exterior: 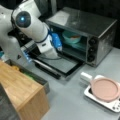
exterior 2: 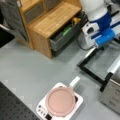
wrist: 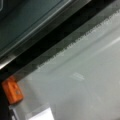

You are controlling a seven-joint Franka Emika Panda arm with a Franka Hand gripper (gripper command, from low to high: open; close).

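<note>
Glass of the oven door [wrist: 82, 82] fills the wrist view, with an orange block [wrist: 12, 90] at its left edge. That door [exterior: 60, 65] lies open and flat in front of the oven [exterior: 85, 32], and the gripper [exterior: 53, 56] hangs just above it; I cannot tell if its fingers are apart. Inside sits a teal bowl [exterior: 72, 37], and a pink pan [exterior: 104, 88] rests well apart on the table [exterior: 67, 100].

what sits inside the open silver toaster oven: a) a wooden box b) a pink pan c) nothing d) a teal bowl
d: a teal bowl sits on the rack inside the open silver toaster oven, while the round pink pan rests outside on a white cooktop.
</note>
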